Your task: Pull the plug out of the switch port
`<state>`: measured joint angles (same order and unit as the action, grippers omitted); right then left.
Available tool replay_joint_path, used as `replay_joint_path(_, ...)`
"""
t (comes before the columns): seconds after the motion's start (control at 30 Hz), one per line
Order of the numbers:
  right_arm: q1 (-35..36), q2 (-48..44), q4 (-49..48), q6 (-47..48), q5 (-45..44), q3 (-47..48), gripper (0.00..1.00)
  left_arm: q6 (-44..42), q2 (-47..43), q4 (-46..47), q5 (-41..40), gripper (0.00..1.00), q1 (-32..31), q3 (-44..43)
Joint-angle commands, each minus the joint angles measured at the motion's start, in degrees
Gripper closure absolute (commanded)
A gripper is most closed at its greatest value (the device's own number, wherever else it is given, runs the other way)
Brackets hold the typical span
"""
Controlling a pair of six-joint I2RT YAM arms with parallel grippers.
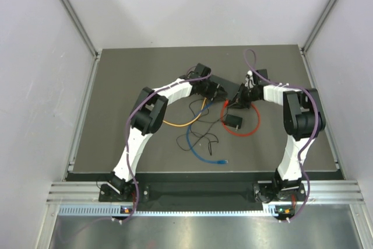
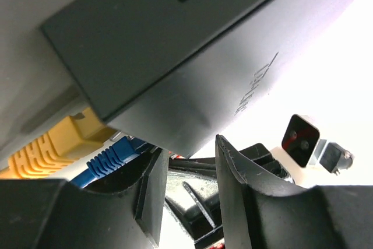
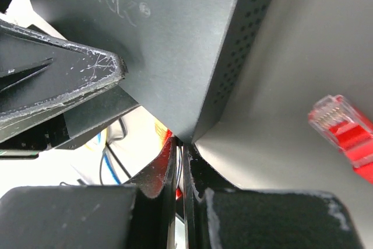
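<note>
Left gripper [image 2: 189,170]: jaws pinching one corner of the switch [image 2: 175,45]; the right wrist view shows one finger [image 3: 87,74] lying flat on the switch's lettered face.
Just left of these jaws: a blue plug [image 2: 111,158] and a yellow plug [image 2: 55,147], seated side by side in the switch's socket row.

Right gripper [image 3: 180,161]: jaws pressed together with only a hairline slit between them and nothing seen gripped; tips touching a corner of the switch, which rises just beyond them.
Right of these jaws: a red plug [image 3: 341,123] with a clear connector, its contacts bare, apart from the jaws and out of any socket.

From the top camera: the switch lies between the two grippers; a black power adapter [image 1: 233,122] rests on the table [image 1: 145,68] just in front of the right jaws, inside a red cable [image 1: 254,126] loop.
</note>
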<state>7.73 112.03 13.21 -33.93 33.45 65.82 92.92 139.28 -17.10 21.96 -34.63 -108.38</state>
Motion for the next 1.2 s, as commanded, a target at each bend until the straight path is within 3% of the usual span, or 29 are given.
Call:
replay_joint_path(0.0,3.17,0.39,3.22,2.12,-1.99,1.34,1.00,4.02,2.75,2.61,-4.46,0.58,-0.96,-0.34)
replay_joint_path(0.3,5.02,-3.56,1.92,2.56,0.47,-5.95,1.00,3.85,4.24,2.08,-4.99,0.58,-0.88,-2.19)
replay_joint_path(0.43,5.02,-4.01,-2.92,-2.35,7.75,-9.21,1.00,3.93,4.24,3.03,-4.47,0.58,-0.70,-1.84)
replay_joint_path(0.57,2.83,-3.57,-14.75,-10.42,12.24,-12.64,1.00,3.32,4.42,3.30,-3.85,0.58,-0.70,-2.28)
replay_joint_path(0.73,1.68,-0.24,-22.43,-19.21,16.02,-10.89,1.00,2.96,3.72,3.22,-3.68,0.58,-0.79,-1.84)
replay_joint_path(0.83,2.64,1.00,-15.95,-16.36,16.73,-7.64,1.00,2.79,3.63,3.30,-3.41,0.59,-0.96,-2.10)
replay_joint_path(1.03,1.07,-6.46,-9.81,-8.28,12.97,-9.75,1.00,-2.12,2.66,2.17,-2.71,0.58,-0.61,-3.33)
replay_joint_path(1.17,0.89,-9.27,5.06,0.09,11.11,-5.01,1.00,-9.07,-0.14,1.72,-0.87,0.57,0.53,-2.11)
